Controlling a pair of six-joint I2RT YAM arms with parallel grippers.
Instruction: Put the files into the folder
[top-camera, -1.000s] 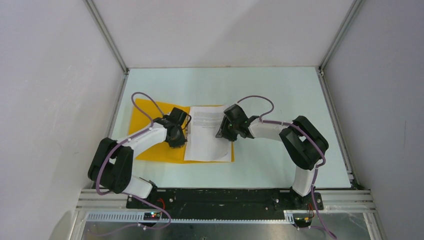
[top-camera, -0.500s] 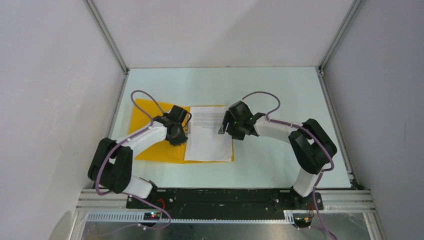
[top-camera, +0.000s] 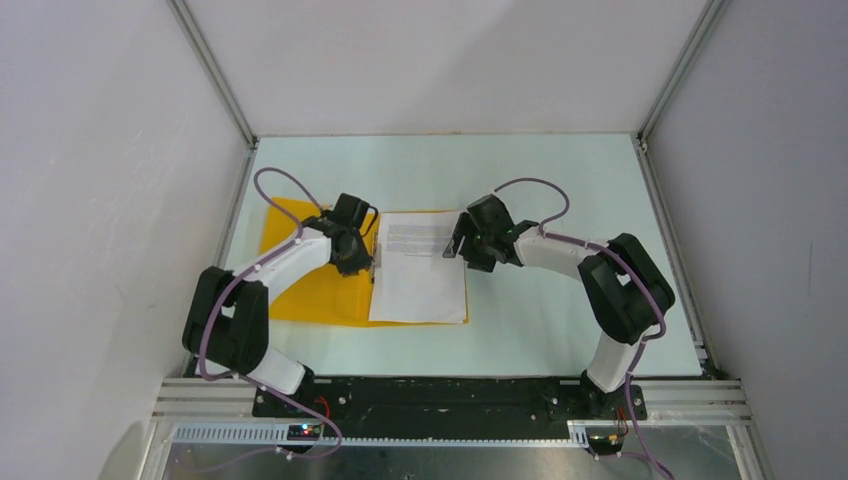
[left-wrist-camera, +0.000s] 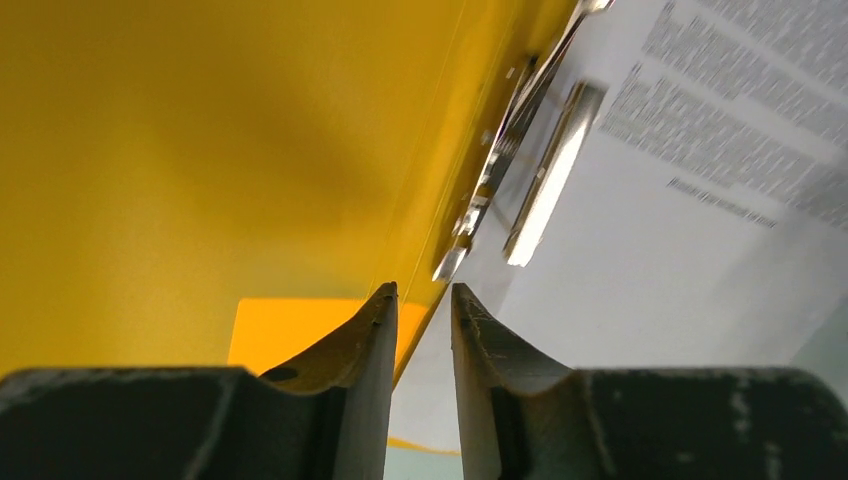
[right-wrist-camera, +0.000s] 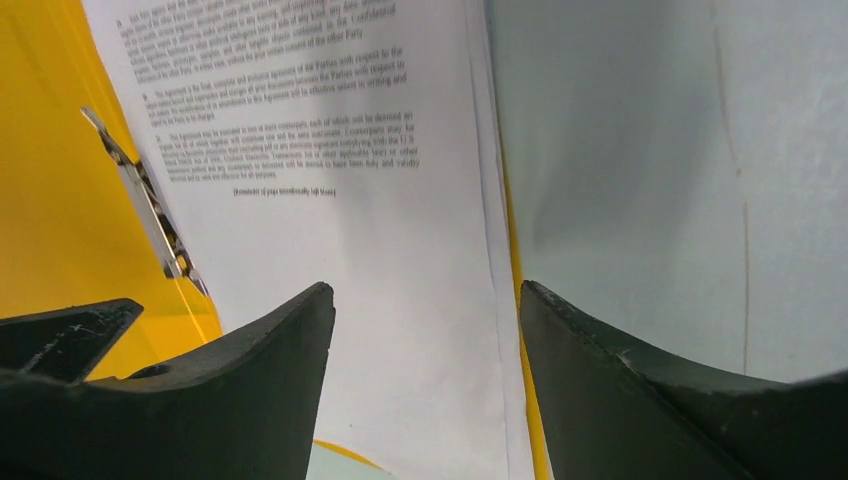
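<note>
Folder (top-camera: 320, 305) lay open and flat on the table (top-camera: 560, 180), its bare orange-yellow cover spreading to the left of the left gripper (left-wrist-camera: 423, 292). That gripper hung low over the spine, its jaws parted by a narrow gap with nothing between them. The metal clip (left-wrist-camera: 550, 175) sat just ahead of its fingertips and slightly to their right. Beyond the clip, the files (top-camera: 418, 275) rested on the folder's right half, apparently lying beside the clip rather than under it, though blur left this uncertain. The right gripper (right-wrist-camera: 425, 295) hovered above the sheets' outer edge, jaws wide and empty, with the paper below and ahead of its fingers. Risk: closing the cover over loose sheets could slide them askew or past the folder's edge, and a low fingertip could catch and crease a corner.
</note>
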